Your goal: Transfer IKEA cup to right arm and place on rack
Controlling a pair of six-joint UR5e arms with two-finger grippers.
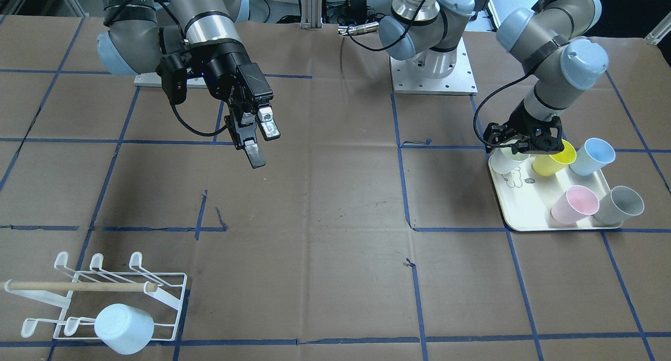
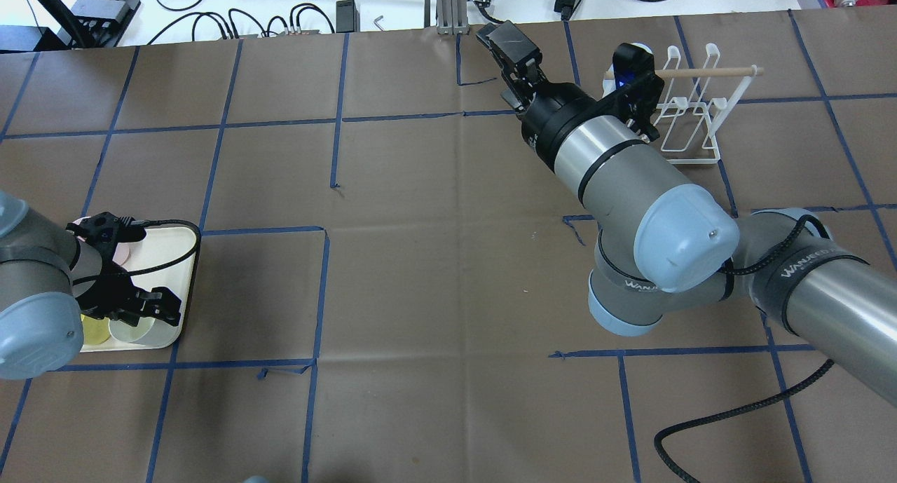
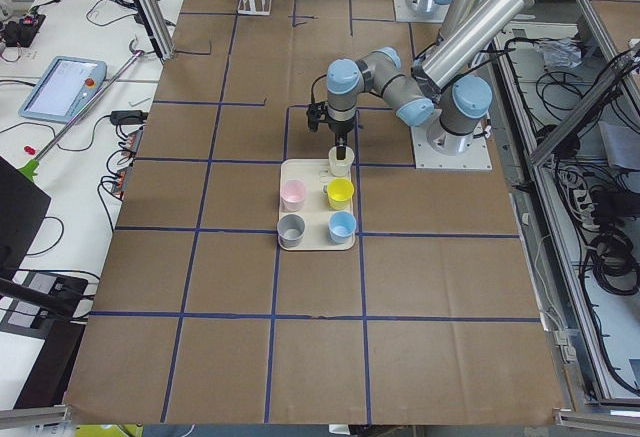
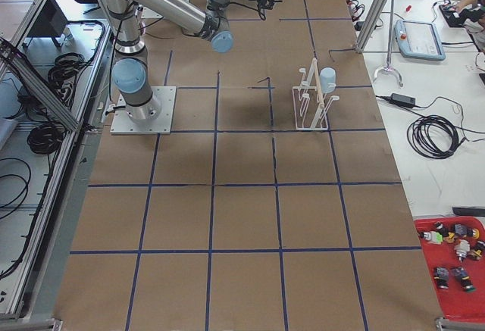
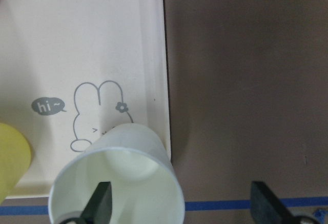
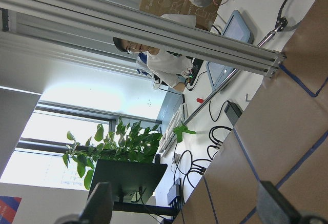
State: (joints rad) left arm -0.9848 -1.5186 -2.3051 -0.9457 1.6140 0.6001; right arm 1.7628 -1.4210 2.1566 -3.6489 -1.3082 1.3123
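White cup (image 5: 118,178) sits on the tray (image 5: 77,39) corner, left gripper (image 5: 182,199) wide open and empty, straddling its rim for a wall pinch, while the right gripper (image 1: 262,143) hangs open, empty, probably awaiting handoff.

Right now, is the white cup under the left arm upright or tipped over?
Upright: the white cup stands on the tray, mouth up and empty, with one finger over its mouth.

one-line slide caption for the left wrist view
Open left gripper straddling the rim of the white cup on the bunny-printed tray.
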